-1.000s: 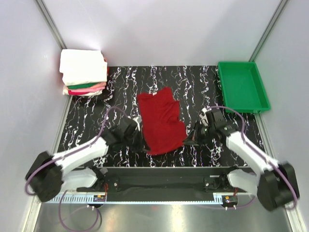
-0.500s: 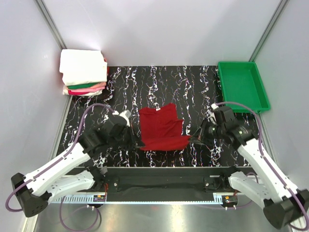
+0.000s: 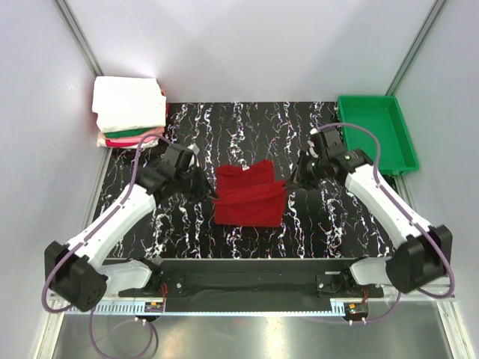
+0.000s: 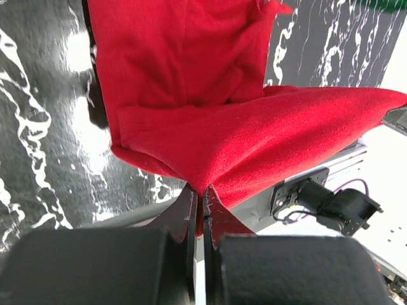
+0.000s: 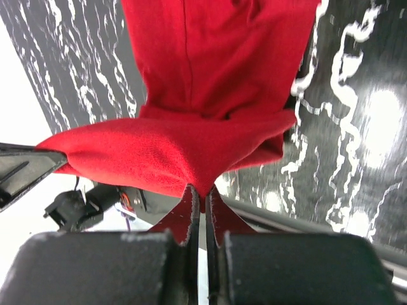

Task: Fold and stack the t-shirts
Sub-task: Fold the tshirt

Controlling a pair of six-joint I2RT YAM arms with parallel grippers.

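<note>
The deep red t-shirt [image 3: 249, 196] lies on the black marbled table [image 3: 247, 127] at its middle, with its near end lifted and carried over the rest. My left gripper [image 3: 210, 196] is shut on the shirt's left corner [image 4: 202, 184]. My right gripper [image 3: 288, 182] is shut on its right corner [image 5: 202, 185]. The held edge hangs stretched between them above the lower layer [image 4: 184, 57]. A stack of folded t-shirts [image 3: 129, 111], white on top with green and pink below, sits at the table's far left corner.
A green plastic tray [image 3: 376, 134] stands at the far right of the table. Grey walls close in the back and both sides. The arms' base rail [image 3: 247, 273] runs along the near edge.
Both grippers have moved away from the near edge toward the back, carrying the shirt's near end up and over. The shirt now looks shorter, doubled on itself.
</note>
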